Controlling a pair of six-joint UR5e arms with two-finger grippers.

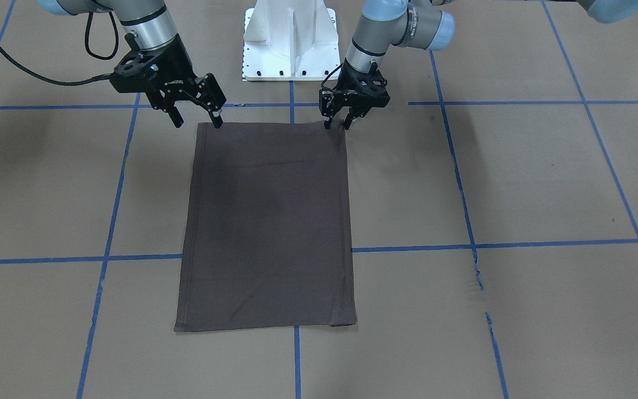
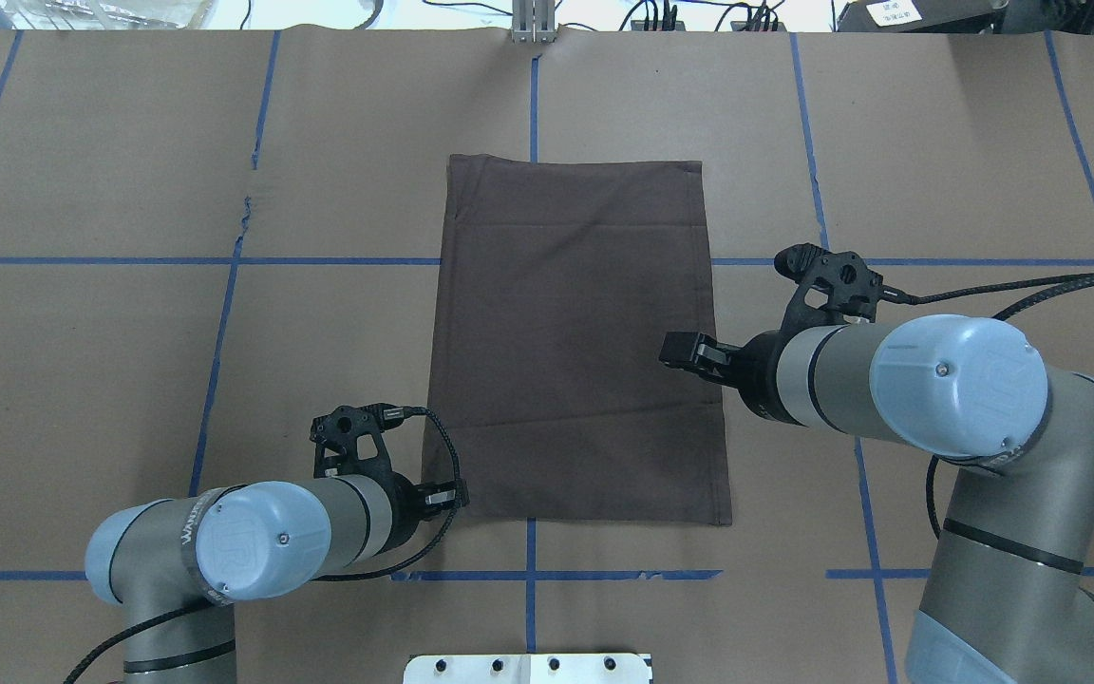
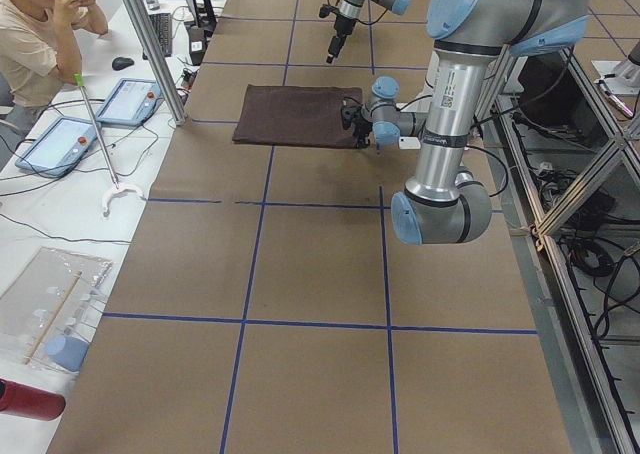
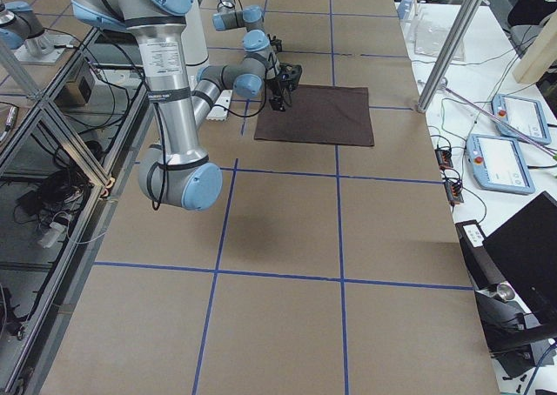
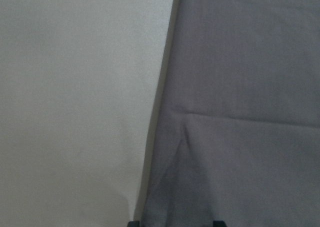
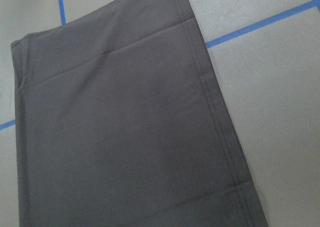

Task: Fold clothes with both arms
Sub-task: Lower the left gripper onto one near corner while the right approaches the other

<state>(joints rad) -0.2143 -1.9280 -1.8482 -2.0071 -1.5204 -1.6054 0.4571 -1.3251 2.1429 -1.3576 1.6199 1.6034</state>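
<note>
The dark brown-grey T-shirt (image 1: 269, 221) lies flat on the table, folded into a tall rectangle; it also shows in the overhead view (image 2: 575, 332). My left gripper (image 1: 336, 124) is low at the shirt's corner nearest the robot base, jaws open and straddling the cloth edge (image 5: 165, 112), which puckers slightly there. In the overhead view my left gripper (image 2: 452, 494) sits at the near-left corner. My right gripper (image 1: 198, 121) hangs wide open and empty above the other long edge, and it looks down on the shirt (image 6: 125, 137). It also shows overhead (image 2: 675, 350).
The white pedestal base (image 1: 291, 44) stands just behind the shirt. Blue tape lines (image 1: 463, 194) grid the brown table. An operator (image 3: 40, 34), tablets (image 3: 60, 139) and a metal post (image 3: 150, 44) are along the far table side.
</note>
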